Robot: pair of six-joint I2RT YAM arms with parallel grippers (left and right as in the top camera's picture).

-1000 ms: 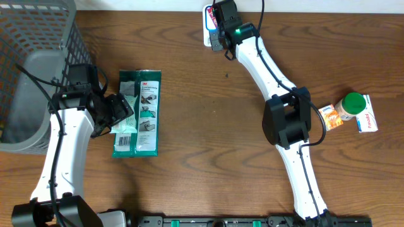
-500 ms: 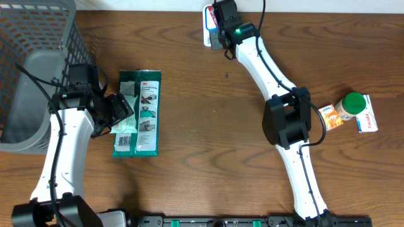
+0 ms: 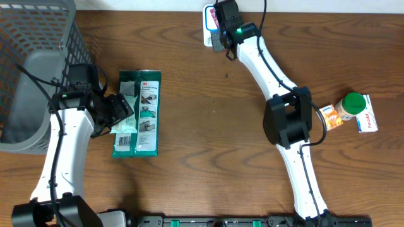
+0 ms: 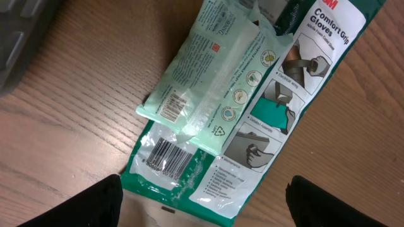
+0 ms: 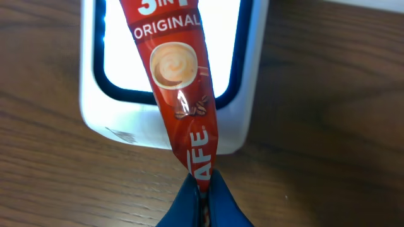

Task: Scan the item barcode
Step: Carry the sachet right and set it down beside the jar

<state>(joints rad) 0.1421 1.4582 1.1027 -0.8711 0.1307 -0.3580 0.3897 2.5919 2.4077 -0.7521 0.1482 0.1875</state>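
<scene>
Overhead, the right gripper [image 3: 216, 25] sits over the white scanner [image 3: 206, 34], unmoved since a second ago. Left wrist: the left gripper [image 4: 202, 205], jaws released, hovers above a 3M gloves pack [image 4: 297, 94]. Right wrist: jaws clenched on the coffee sachet [image 5: 180, 88] draped across the scanner window; its barcode side should face the glass, held steady.

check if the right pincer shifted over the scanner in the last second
No. In the overhead view the right pincer sits at the same spot by the white scanner, shut on the coffee sachet.
</scene>
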